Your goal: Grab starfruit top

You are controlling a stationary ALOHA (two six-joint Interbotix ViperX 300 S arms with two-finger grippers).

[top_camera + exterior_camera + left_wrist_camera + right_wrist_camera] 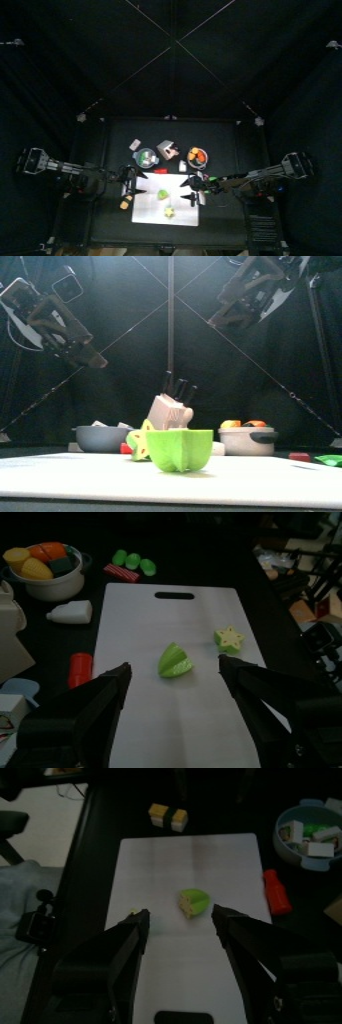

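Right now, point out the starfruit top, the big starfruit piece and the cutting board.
starfruit top (230, 639), left wrist view, centre of its star-shaped cut face.
big starfruit piece (175, 662), left wrist view, its green middle.
cutting board (147, 622), left wrist view, bare white surface below the handle slot.

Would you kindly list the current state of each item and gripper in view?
left gripper: open, above the board, holding nothing
right gripper: open, above the board, empty
starfruit body: cut, lying on the board
starfruit top: cut off, apart from the body
cutting board: flat on the table

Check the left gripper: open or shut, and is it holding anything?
Open and empty. In its wrist view the left gripper has its jaws spread wide above the cutting board, with the starfruit pieces lying untouched between them.
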